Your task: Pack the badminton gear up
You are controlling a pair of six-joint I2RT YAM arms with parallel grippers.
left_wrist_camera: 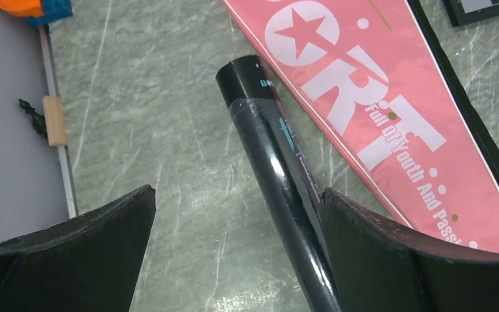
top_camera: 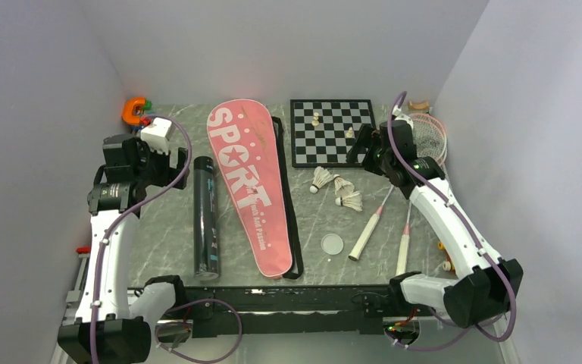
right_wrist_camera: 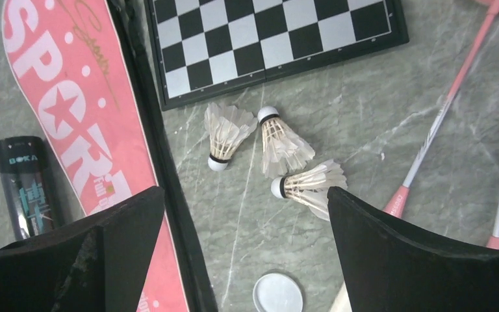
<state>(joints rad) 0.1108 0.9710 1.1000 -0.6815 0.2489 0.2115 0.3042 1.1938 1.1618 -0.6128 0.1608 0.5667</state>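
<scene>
Left gripper [left_wrist_camera: 238, 201] fingers wide, empty, over black tube [left_wrist_camera: 279, 162]; tube long axis near-to-far, offset toward one finger. Right gripper [right_wrist_camera: 245, 195] fingers wide, empty; shuttlecocks [right_wrist_camera: 279, 146] just ahead.

A broad strip of bare table [top_camera: 163, 235] lay open between the left arm [top_camera: 110, 243] and the black tube [top_camera: 206, 220]. The gap between that tube and the pink bag [top_camera: 248, 186] was tight at the far end and widened toward the near edge. Right of the bag's black strap [top_camera: 293, 220], open tabletop reached as far as the racket handles [top_camera: 367, 231], broken only by a small round disc [top_camera: 333, 243] and, farther back, by three shuttlecocks [right_wrist_camera: 279, 153] bunched just in front of the chessboard [top_camera: 332, 133]. The racket heads [top_camera: 433, 136] sat close to the right wall [top_camera: 530, 152], behind the right arm [top_camera: 447, 220], leaving little room on that side.
</scene>
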